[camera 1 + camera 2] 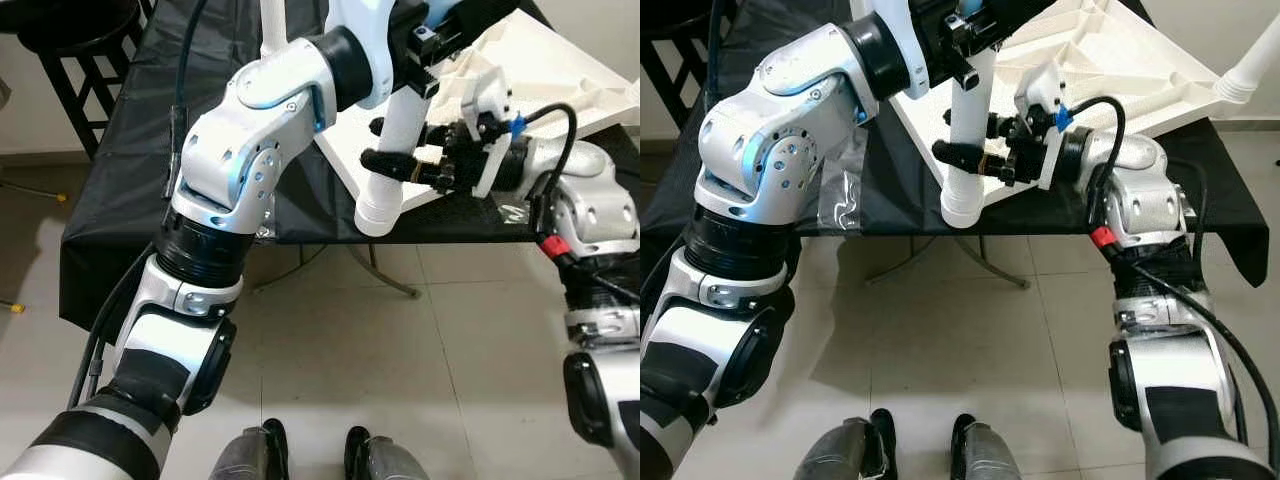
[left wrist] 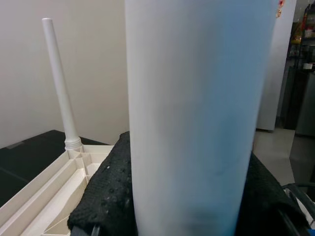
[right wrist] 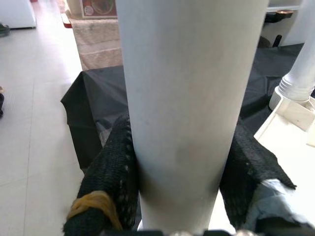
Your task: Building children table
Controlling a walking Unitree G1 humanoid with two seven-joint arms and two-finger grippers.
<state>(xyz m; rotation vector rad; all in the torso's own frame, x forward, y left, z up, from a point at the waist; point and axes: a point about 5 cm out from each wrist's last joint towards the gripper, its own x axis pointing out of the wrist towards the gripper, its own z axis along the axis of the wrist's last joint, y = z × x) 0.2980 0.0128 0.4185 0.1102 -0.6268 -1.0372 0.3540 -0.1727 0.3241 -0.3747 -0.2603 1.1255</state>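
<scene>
Both tools clamping white table leg (image 1: 965,150), left wrist view adds fitted leg (image 2: 59,83)

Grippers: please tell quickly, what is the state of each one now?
Left gripper: closed on the white leg.
Right gripper: closed on the same leg, lower down.

No legible text (labels blurred).

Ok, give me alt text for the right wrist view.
A white table leg stands upright, gripped between the right gripper's black fingers. Behind are a black-draped table and tiled floor.
</scene>
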